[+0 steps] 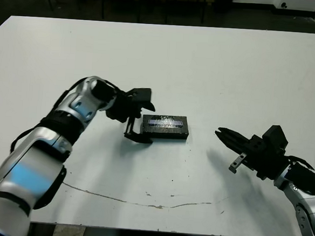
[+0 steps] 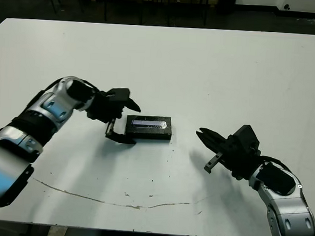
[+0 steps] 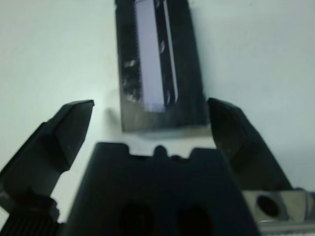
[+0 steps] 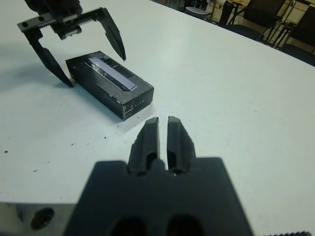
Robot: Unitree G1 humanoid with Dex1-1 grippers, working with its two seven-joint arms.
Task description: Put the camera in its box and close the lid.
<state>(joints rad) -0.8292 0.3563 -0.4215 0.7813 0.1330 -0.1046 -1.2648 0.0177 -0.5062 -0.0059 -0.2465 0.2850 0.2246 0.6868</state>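
Note:
A closed black package lies in the middle of the table. Its top is the lid (image 1: 165,122), with a pale glossy strip, and it covers the box (image 4: 101,97), whose black side walls show below it. The camera is hidden. My left gripper (image 1: 147,124) is open, one finger on each side of the package's left end, and neither finger (image 3: 66,130) clearly touches it. My right gripper (image 1: 219,133) is shut with nothing in it. It hovers a hand's width to the right of the package and points at it.
The white table (image 1: 215,62) has a thin dark scratch line (image 1: 141,202) near its front edge and a few small specks. Beyond the far edge are dark floor and chair legs (image 4: 256,19).

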